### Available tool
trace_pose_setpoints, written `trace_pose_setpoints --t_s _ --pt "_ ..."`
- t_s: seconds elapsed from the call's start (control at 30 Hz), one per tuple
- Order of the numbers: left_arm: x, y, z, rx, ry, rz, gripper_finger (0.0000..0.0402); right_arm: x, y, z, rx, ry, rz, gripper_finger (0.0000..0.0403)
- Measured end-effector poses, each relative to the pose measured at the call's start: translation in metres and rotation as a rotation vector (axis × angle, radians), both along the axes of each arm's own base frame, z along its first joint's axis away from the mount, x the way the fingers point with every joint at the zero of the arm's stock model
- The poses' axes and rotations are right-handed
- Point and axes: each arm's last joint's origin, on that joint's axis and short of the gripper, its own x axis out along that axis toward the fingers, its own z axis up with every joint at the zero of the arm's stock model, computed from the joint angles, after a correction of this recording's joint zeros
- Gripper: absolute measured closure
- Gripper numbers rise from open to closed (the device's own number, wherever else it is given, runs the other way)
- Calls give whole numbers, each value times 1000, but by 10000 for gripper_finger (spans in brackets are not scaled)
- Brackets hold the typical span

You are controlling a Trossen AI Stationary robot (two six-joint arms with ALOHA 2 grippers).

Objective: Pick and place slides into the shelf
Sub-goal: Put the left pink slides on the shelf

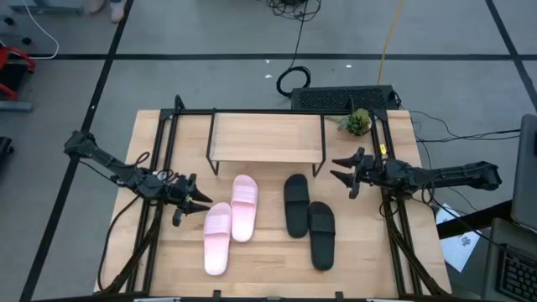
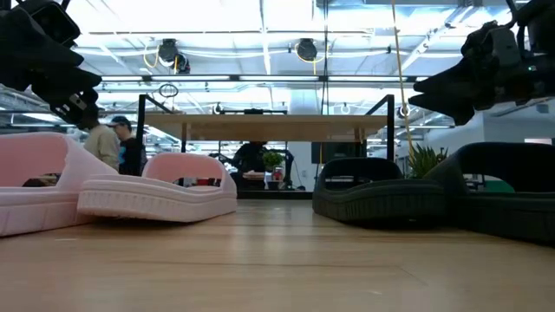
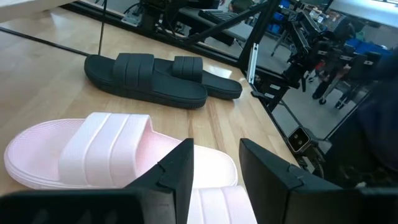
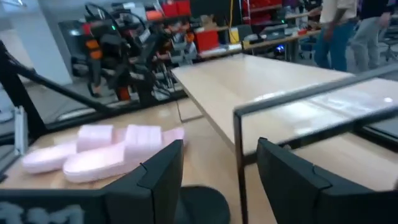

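I find no part of the placing done: all four slides lie on the tabletop in front of the shelf, whose board top carries nothing and whose space beneath looks unoccupied.

My left gripper hangs with its fingers apart and empty, just beside the nearer pink slide, its tips toward the strap end. The second pink slide lies just past that, touching its mate.

My right gripper is likewise spread and holds nothing. It hovers off the shelf's right end, with the first black slide near, ahead of its tips, and the second black slide farther off.

I judge the task at its start: four picks and four placements remain.
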Motion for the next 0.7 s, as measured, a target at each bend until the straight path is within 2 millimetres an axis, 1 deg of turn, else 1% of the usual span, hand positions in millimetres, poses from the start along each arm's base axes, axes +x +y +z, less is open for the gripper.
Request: trace_pose_setpoints --t_s 0.07,0.2,0.27,0.37,0.6,0.7 --pt "0 0 0 7 -1 -1 273 0 0 3 19 -35 4 209" --pt "1 2 2 62 -33 76 273 -1 0 14 248 -213 15 209" --pt "2 3 7 -6 -75 131 273 -2 0 19 325 -290 15 209" --pt "3 5 14 -63 -138 207 273 -4 -2 26 365 -386 -28 209" --pt "2 5 31 -177 -286 208 273 -8 -5 37 400 -526 -114 209" --pt "1 6 38 -242 -349 206 273 -12 -5 44 404 -612 -91 209"
